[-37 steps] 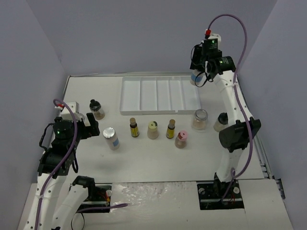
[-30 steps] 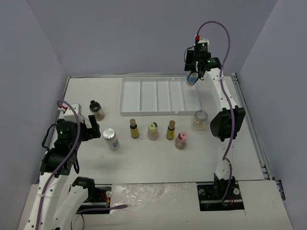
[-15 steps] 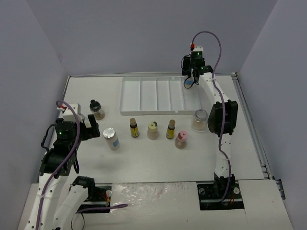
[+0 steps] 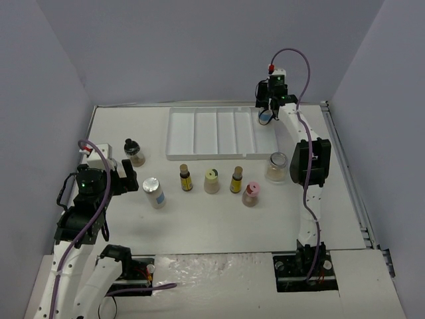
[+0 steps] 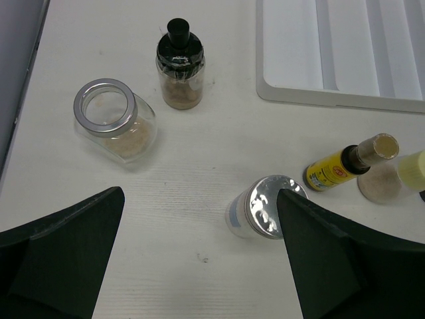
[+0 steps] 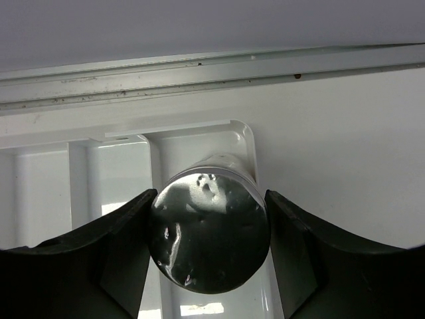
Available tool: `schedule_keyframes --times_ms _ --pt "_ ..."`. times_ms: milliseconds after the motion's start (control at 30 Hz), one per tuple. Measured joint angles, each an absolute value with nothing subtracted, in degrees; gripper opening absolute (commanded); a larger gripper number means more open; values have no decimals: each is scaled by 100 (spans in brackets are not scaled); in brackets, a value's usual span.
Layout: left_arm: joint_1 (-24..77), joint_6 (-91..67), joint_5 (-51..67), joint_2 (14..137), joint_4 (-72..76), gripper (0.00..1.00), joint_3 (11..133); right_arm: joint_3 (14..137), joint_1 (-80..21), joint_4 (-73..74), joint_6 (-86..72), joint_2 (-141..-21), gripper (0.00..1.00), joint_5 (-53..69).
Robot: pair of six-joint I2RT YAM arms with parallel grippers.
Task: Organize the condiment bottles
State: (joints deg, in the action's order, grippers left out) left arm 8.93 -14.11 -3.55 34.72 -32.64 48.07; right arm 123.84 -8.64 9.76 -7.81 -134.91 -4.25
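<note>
Step in hand: placing the first bottle. The right gripper (image 6: pixel 208 206) is out at the far right corner of the white divided tray (image 4: pixel 199 126). Its fingers are opening on either side of a silver-capped bottle (image 6: pixel 209 249), which shows a blue label from above. The bottle sits over the far end of the rightmost compartment. Can't tell whether its base touches the tray floor.

The left gripper (image 5: pixel 199 199) hovers over the left side of the table (image 5: pixel 199 153), fingers wide apart and holding nothing. Below it:
- a second silver-capped, blue-labelled bottle (image 5: pixel 262 216), nearest the fingers
- a clear jar of tan powder (image 5: pixel 114 126), further left
- a black-capped jar (image 5: pixel 180 66), on the far side

A row stands on the table just near of the tray:
- amber tan-capped bottle (image 4: pixel 186 177)
- yellow-capped bottle (image 4: pixel 211 180)
- second amber bottle (image 4: pixel 236 179)
- pink-capped bottle (image 4: pixel 250 194)
- clear wide jar (image 4: pixel 277 166) at the right end, close beside the right arm's link

None of these is in the tray.

My read on the next move: keep spreading the fingers, then pull straight up. The bottle nearly fills the compartment width, so any sideways drag risks catching the divider or the rim and tipping it. The left arm looks best placed for the silver-capped bottle under it.
</note>
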Motion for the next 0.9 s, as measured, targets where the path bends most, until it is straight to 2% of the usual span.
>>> schedule_keyframes --times_ms 200,300,500,633,900 --pt "893 -1413 -236 3472 -3262 97 4806 12372 -860 771 -735 -13491 94 -397" --pt "893 -1416 -201 3472 -3262 97 4805 12351 -847 714 -714 -13491 99 -342" --pt "893 -1500 -141 3471 -3264 97 4803 12120 -827 692 -718 -13355 100 -176" --pt "893 -1630 0 3423 -3274 97 4725 11761 -828 792 -720 -12846 100 23" --pt "893 -1991 191 3380 -3412 97 4583 9966 -856 697 -873 -10174 100 148"
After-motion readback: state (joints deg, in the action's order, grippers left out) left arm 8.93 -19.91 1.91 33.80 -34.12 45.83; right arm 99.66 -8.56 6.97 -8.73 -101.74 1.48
